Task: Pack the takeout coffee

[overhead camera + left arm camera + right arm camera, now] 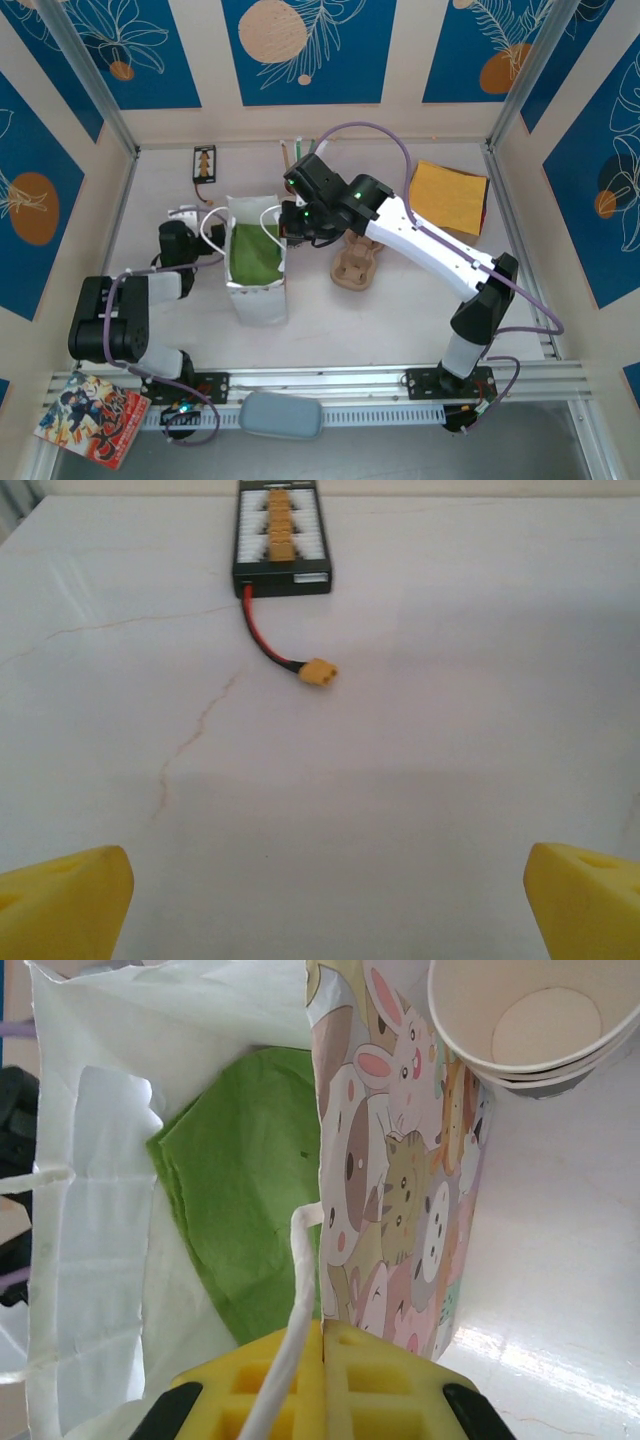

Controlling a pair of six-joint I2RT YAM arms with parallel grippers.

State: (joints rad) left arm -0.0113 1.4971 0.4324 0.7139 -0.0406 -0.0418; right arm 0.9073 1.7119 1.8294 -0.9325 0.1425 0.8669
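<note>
A white paper bag [256, 290] stands open in the middle of the table with green paper [240, 1190] inside it. Its outer wall [400, 1190] carries a cartoon animal print. My right gripper [325, 1332] is shut on the top edge of that printed wall, and a white cord handle [295, 1310] runs over its left finger. From above, the right gripper [291, 230] sits at the bag's right rim. My left gripper [330, 920] is open over bare table, left of the bag [184, 216]. The takeout coffee is out of view.
Stacked lidless paper cups [535, 1020] stand just beyond the bag. A cardboard cup carrier [357, 264] lies right of it, an orange cloth [450, 196] at back right. A black battery board [282, 535] with a red lead and yellow plug [320, 672] lies ahead of the left gripper.
</note>
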